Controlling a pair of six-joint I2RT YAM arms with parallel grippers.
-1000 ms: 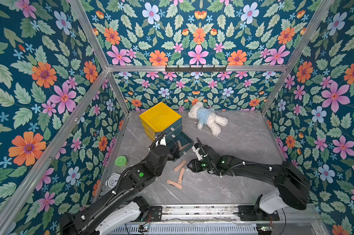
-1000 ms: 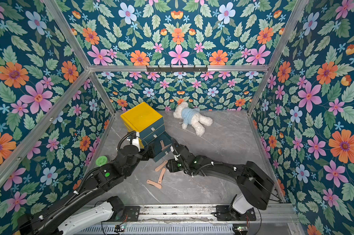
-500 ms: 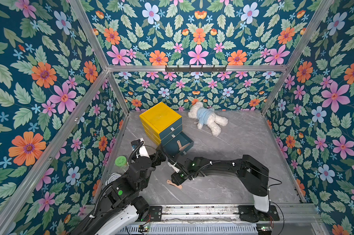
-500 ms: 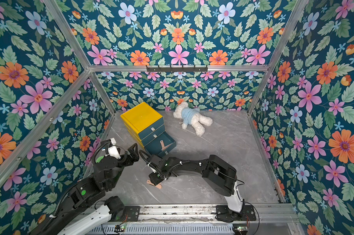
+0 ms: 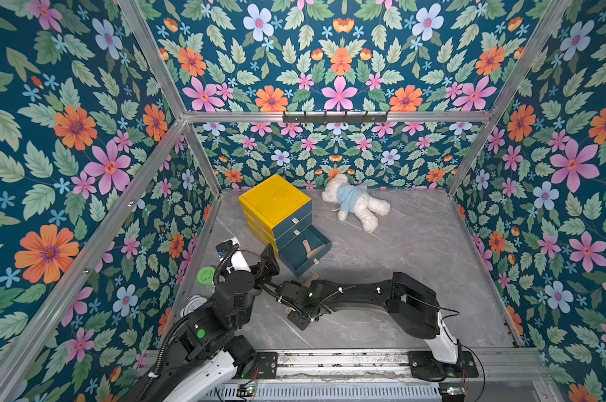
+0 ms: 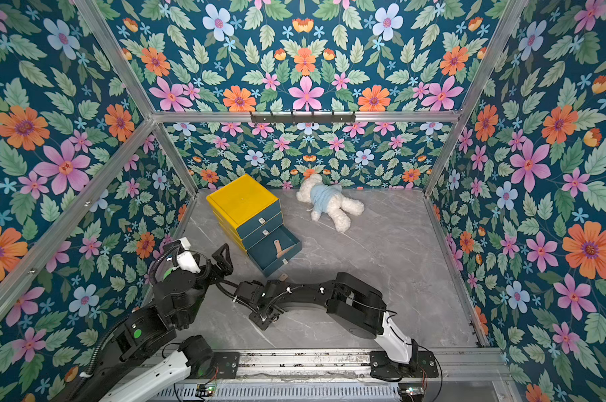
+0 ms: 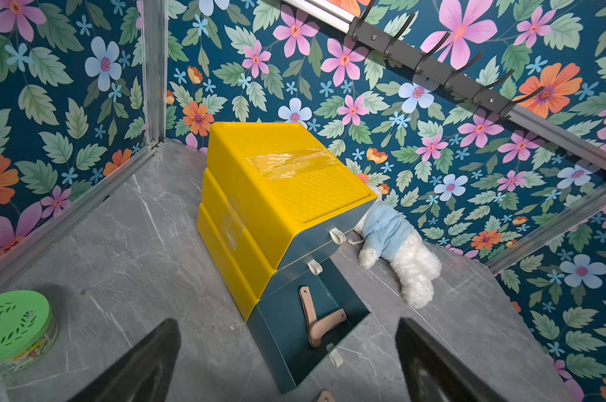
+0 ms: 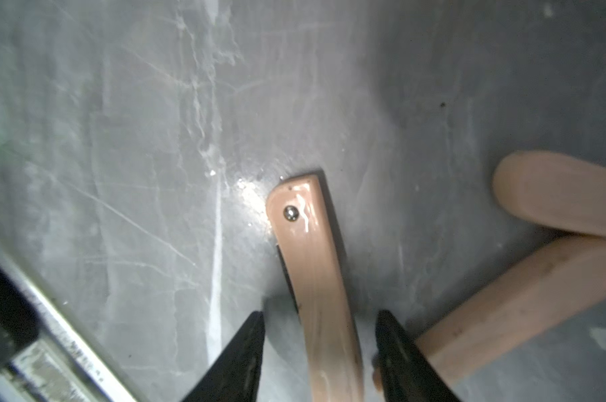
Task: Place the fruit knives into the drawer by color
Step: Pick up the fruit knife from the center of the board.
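The yellow drawer unit [image 5: 275, 200] stands at the back left with its bottom teal drawer [image 5: 296, 259] pulled out. Two salmon pink fruit knives [image 7: 308, 313] lie crossed inside it. My right gripper [image 8: 319, 327] is down at the table, open, its jaws on either side of a pink knife [image 8: 315, 264] with a gap on each side. Two more pink knives [image 8: 559, 195] lie beside it. In both top views the right wrist [image 5: 294, 296] hides these; one knife end [image 5: 312, 277] shows. My left gripper [image 7: 287, 365] hovers open and empty, facing the drawer.
A white teddy bear in a blue shirt [image 5: 355, 205] lies at the back. A green-lidded round tin [image 7: 13, 327] sits by the left wall near the left arm. A black hook rail [image 5: 333, 116] hangs on the back wall. The two arms cross close together at the front left.
The left arm has pulled back from the drawer toward the front left. The right arm has swung from near the drawer down over the knives on the table, its jaws slightly narrower.
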